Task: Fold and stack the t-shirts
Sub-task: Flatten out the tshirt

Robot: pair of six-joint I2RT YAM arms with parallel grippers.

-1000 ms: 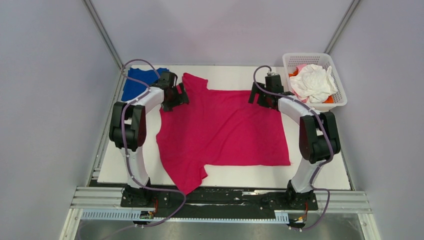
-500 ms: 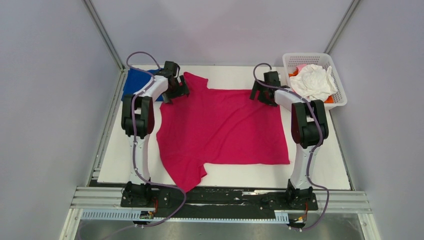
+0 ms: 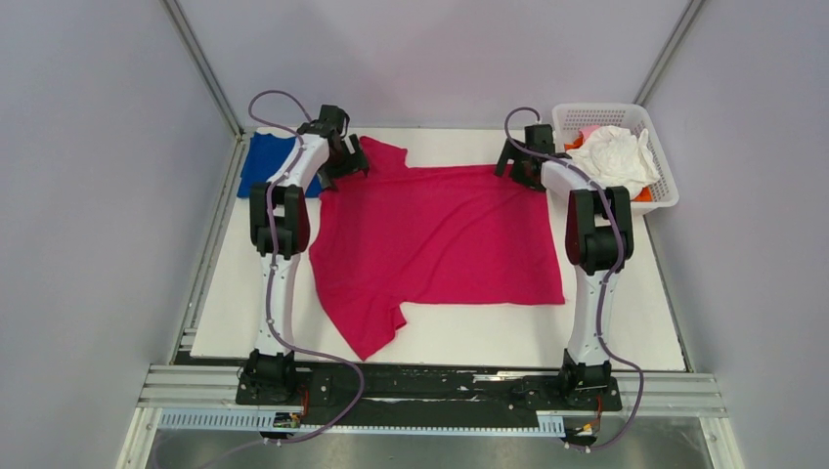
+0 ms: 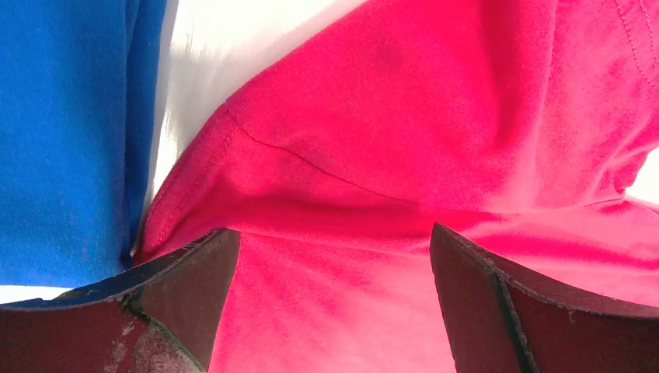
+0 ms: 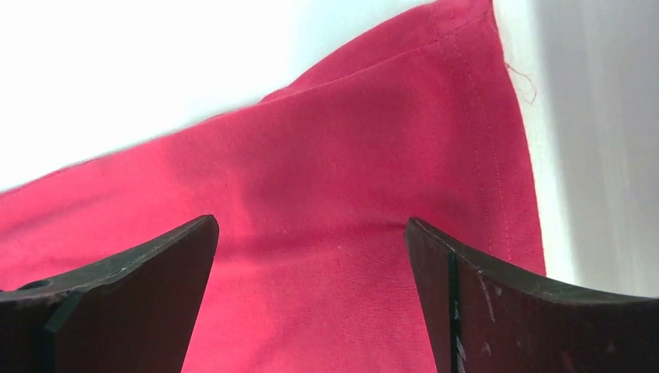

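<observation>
Top external: basket near magenta t-shirt

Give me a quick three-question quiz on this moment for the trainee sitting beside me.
1. True or false: the left gripper is shut on the magenta shirt.
2. Which part of the magenta shirt is the right gripper over? A) a sleeve B) a hemmed corner C) the collar
3. Fill in the colour: the second shirt, lying left of the magenta one, is ___.

Key: 1 false, its jaws stand open over the cloth; 2 B; 3 blue.
</observation>
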